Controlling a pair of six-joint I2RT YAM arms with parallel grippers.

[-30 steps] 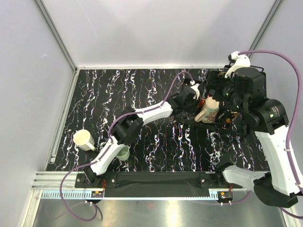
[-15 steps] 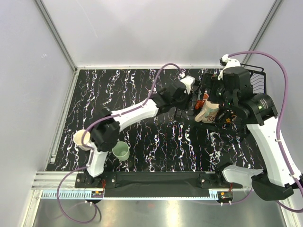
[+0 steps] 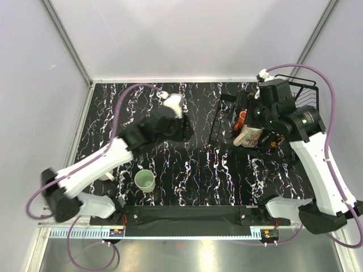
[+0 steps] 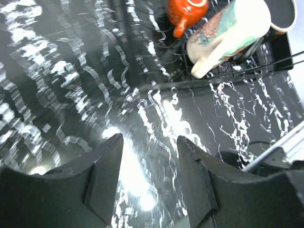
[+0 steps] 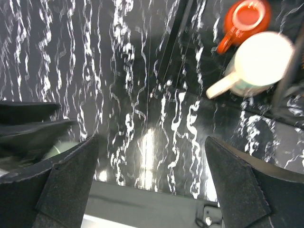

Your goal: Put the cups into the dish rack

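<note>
On the left, the mint-green mug [image 3: 145, 180] stands upright on the marbled table [image 3: 193, 170], near the arm bases and not yet loaded. The left gripper [image 4: 149, 142] hangs over bare table to the left of the dish rack [image 4: 213, 81]. Its fingers are apart and hold nothing, so it is probably free to fetch that mug. Inside the rack the red mug [image 4: 187, 12] sits mouth down, and the patterned mug [image 4: 228, 33] lies tilted against the wires. The right gripper [image 5: 152, 142] hovers by the rack, spread wide and empty. I can read no brand or writing anywhere.
</note>
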